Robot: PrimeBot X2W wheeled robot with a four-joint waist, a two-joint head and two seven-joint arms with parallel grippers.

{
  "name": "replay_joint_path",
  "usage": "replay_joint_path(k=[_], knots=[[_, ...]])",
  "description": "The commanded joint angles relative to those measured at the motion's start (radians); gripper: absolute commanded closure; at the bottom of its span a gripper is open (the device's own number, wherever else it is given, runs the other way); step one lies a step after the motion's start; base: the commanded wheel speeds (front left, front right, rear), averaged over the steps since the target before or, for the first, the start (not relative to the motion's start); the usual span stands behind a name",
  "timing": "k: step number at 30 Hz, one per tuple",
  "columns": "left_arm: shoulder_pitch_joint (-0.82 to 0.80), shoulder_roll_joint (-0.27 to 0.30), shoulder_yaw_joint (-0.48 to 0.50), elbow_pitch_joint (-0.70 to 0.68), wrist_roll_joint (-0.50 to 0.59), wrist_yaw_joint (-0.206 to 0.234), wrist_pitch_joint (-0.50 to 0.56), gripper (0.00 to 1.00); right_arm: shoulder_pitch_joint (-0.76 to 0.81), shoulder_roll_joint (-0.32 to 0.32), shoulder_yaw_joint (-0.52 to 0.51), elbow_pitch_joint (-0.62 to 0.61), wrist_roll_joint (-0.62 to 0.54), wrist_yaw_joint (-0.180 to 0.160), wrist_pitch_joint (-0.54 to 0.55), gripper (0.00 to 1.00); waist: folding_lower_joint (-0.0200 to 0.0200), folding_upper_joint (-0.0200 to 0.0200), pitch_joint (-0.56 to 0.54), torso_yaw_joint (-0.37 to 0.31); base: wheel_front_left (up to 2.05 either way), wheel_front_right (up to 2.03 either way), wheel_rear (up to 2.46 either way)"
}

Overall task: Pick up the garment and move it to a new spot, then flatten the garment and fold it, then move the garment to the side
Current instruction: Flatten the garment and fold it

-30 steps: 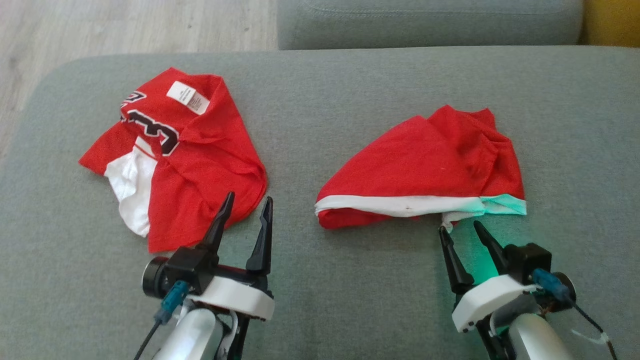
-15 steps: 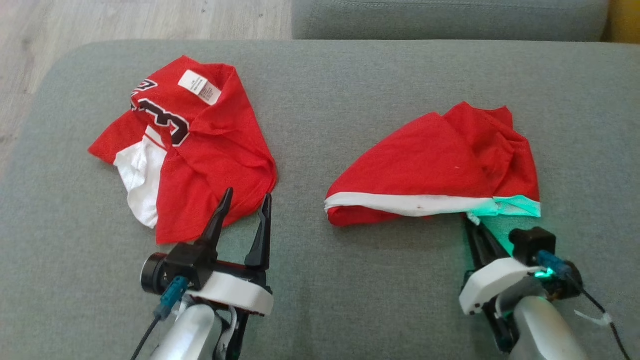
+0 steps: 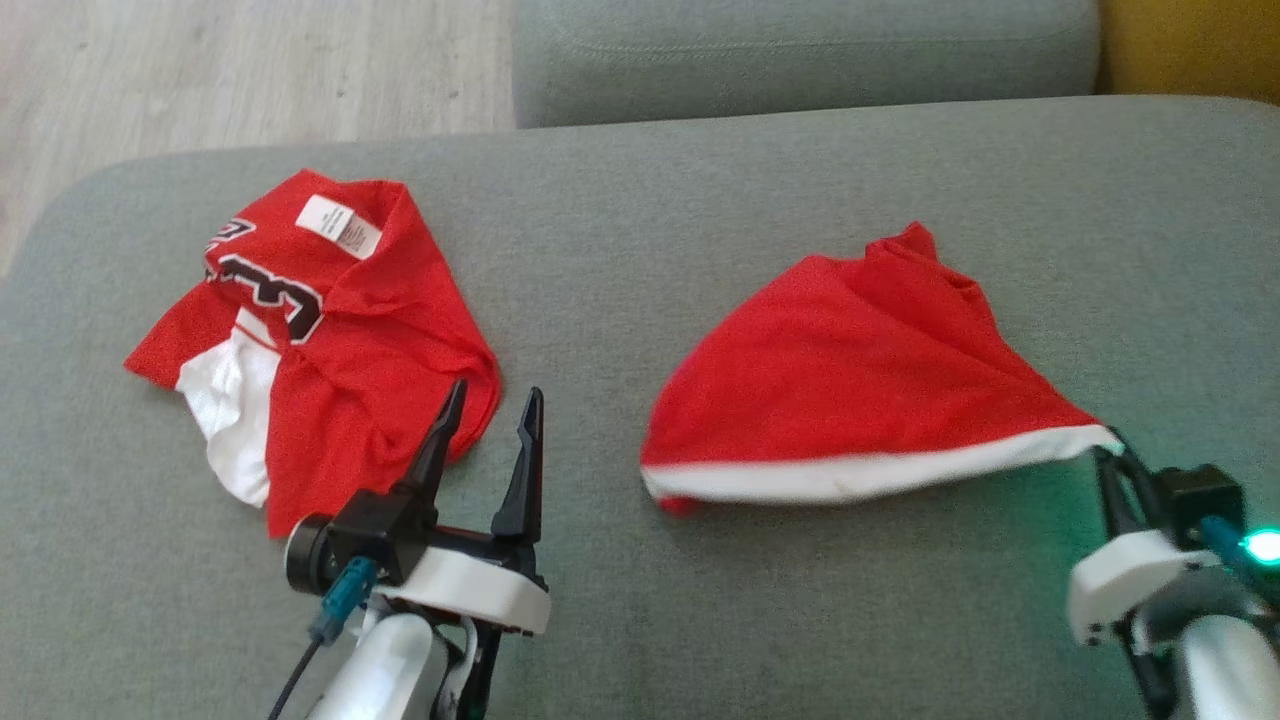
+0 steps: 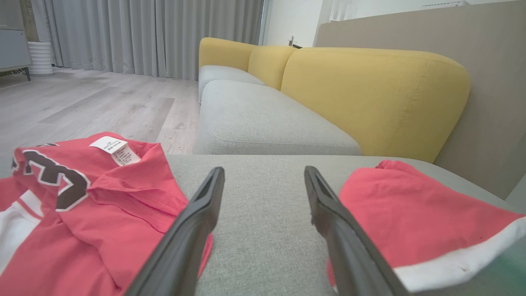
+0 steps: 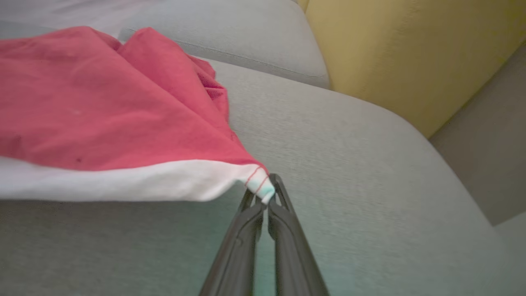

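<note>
Fabric like this red garment point(image 3: 850, 400) is light, thin and limp, so it will drape, pull into ridges and slide over the grey sofa cushion point(image 3: 700, 200) rather than keep any shape. It lies on the right half of the cushion with its white hem point(image 5: 123, 181) toward the robot. The right gripper point(image 5: 265, 197) is clamped on the hem's right corner, and the cloth is drawn taut from that corner back to the bunched far end. A corner pinch is a sound hold for dragging or lifting, though the rest will likely trail and crumple. The opposite hem corner, near the cushion's middle, looks the natural second hold for spreading it flat. Whether the pinch takes one layer or both is hard to tell from the wrist view. The left gripper point(image 3: 497, 392) hovers with its jaws spread, holding nothing, at the near edge of a separate red jersey point(image 3: 330, 340) that lies well apart on the left.
</note>
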Motion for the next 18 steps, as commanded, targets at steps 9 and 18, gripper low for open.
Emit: replay_joint_path(k=[9,18], knots=[[-0.015,-0.01,0.036,-0.023,0.019,-0.011,-0.01,0.0,0.066,-0.096,-0.037,-0.143,-0.039,-0.001,0.129,0.0,0.0,-0.0001,-0.02,-0.027,0.0,0.0,0.0],[-0.007,-0.017,0.039,-0.018,0.027,-0.02,-0.01,0.0,0.078,-0.004,-0.217,-0.263,-0.058,-0.001,0.068,0.0,0.0,-0.0001,-0.027,-0.036,0.0,0.0,0.0]])
